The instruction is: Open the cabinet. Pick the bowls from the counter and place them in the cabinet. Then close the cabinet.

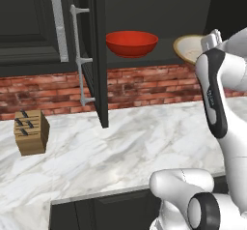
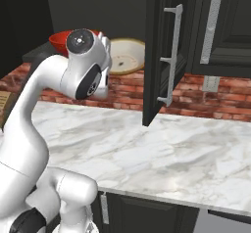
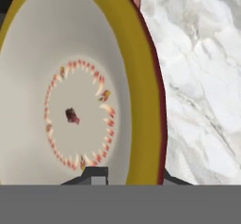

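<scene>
The cabinet (image 1: 99,55) stands open, both doors swung outward; the right door (image 2: 158,51) shows edge-on. On its dark shelf (image 1: 164,56) sits the glossy red bowl (image 1: 131,43), also seen behind the arm (image 2: 60,40). The tan-rimmed bowl (image 1: 189,48) (image 2: 126,56) is tilted steeply at the right part of the shelf opening, cream inside facing outward. My gripper (image 3: 134,177) is shut on the rim of the tan-rimmed bowl (image 3: 70,100), one fingertip on each side of it. I cannot tell whether this bowl touches the shelf. The marble counter (image 1: 125,147) lies below.
A wooden knife block (image 1: 31,131) stands on the counter at the left. A red brick backsplash (image 1: 144,86) runs behind. Neighbouring black cabinets with lone silver handles (image 1: 59,26) (image 2: 211,26) flank the open one. The open doors' bar handles (image 1: 79,55) (image 2: 171,56) jut over the counter.
</scene>
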